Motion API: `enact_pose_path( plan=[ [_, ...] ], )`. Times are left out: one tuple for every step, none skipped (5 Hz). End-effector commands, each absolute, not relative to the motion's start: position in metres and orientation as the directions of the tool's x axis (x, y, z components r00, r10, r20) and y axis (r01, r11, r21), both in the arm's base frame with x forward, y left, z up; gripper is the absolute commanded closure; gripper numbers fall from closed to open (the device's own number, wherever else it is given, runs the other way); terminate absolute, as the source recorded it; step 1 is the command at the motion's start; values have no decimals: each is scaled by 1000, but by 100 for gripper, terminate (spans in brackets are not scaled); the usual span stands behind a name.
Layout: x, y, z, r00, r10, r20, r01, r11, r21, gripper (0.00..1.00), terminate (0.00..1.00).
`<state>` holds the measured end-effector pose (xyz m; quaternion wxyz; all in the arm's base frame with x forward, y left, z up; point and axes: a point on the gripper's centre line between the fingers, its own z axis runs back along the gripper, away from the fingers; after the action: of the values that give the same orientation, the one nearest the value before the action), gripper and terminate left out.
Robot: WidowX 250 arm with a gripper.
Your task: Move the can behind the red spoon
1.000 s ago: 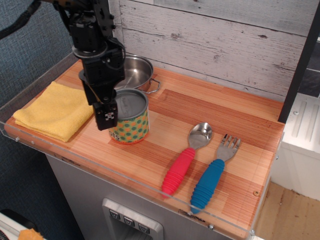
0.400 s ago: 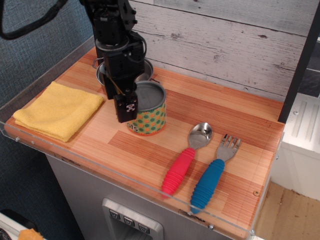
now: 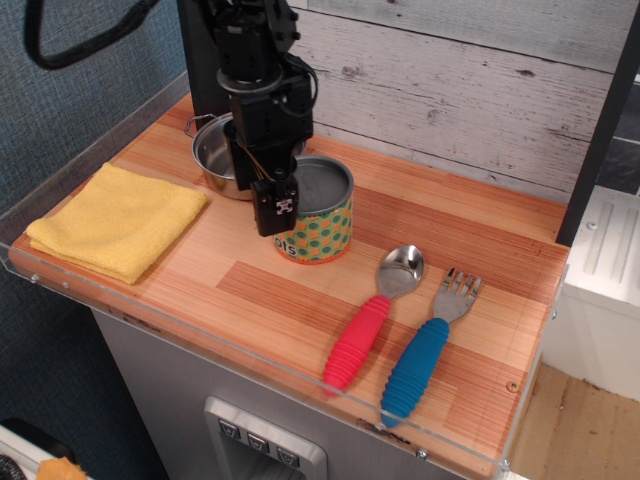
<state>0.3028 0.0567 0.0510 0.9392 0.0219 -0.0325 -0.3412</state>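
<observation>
Pinching the can (image 3: 322, 213) at its left rim, gripper (image 3: 277, 203) has it left of & slightly behind red spoon (image 3: 373, 317); goal spot lies further right, behind spoon's bowl.

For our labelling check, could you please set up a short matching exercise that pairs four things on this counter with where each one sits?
Things:
1. can
2. cloth
3. fork
4. pot

Places:
A. at the left end of the counter
B. nearest the right edge, beside the red spoon
C. at the back, by the wooden wall
D. mid-counter, at the gripper

Pairs: 1-D, 2-A, 3-B, 4-C
</observation>
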Motion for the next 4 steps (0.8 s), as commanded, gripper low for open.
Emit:
enact_pose_path(
  plan=[
    [321,55,63,750,-657,76,651,754,84,0,0],
    [326,49,63,748,-658,92,654,753,69,0,0],
    [334,39,68,745,-660,100,655,751,82,0,0],
    [340,32,70,731,-671,123,667,741,77,0,0]
  ],
)
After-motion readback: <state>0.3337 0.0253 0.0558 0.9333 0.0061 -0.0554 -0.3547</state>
